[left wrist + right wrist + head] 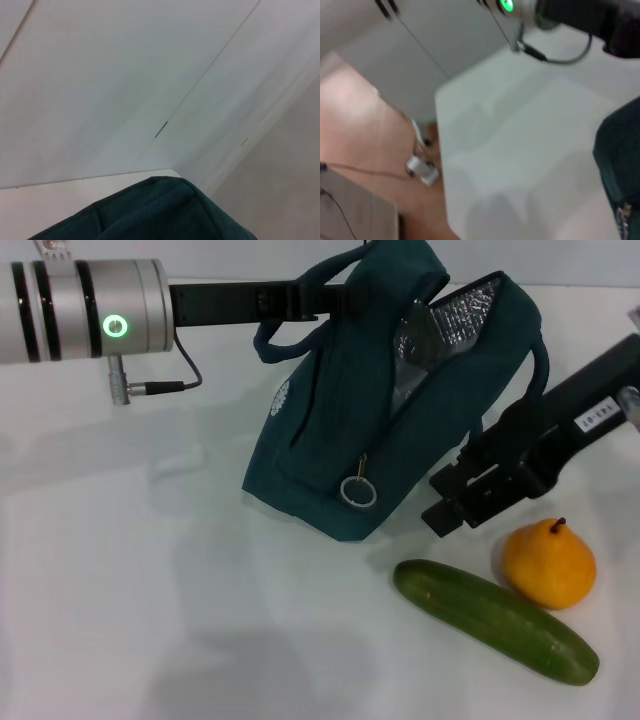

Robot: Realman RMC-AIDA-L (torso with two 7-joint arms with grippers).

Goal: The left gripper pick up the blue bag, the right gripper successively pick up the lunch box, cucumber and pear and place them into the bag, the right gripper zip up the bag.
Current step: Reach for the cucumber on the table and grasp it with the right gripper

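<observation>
Left gripper: the fingers reached in from the upper left of the head view and ended at the bag's upper body near top centre. They appeared clamped on the bag's upper body, beside the handle, though fabric hid the fingertips themselves. The blue bag hung tilted from that grip, its lower corner resting on the white table at centre frame. The bag mouth was open, with silver foil lining showing at upper centre-right. The zipper ring pull dangled against the bag's front face, low at centre. A small white logo showed on the side panel.

Right gripper: it sat at the right of the head view, just beside the bag's right lower edge. Its fingers were apart, but I could not tell whether they touched the fabric.

The pear stood on the table at lower right, stem up, just below the right gripper. The cucumber lay diagonally across the lower right, its upper side touching or nearly touching the pear.

The lunch box showed in no view.

Left wrist view: only a fold of the teal bag fabric at the bottom edge.

Right wrist view: the bag edge at the right, table surface beside it.
</observation>
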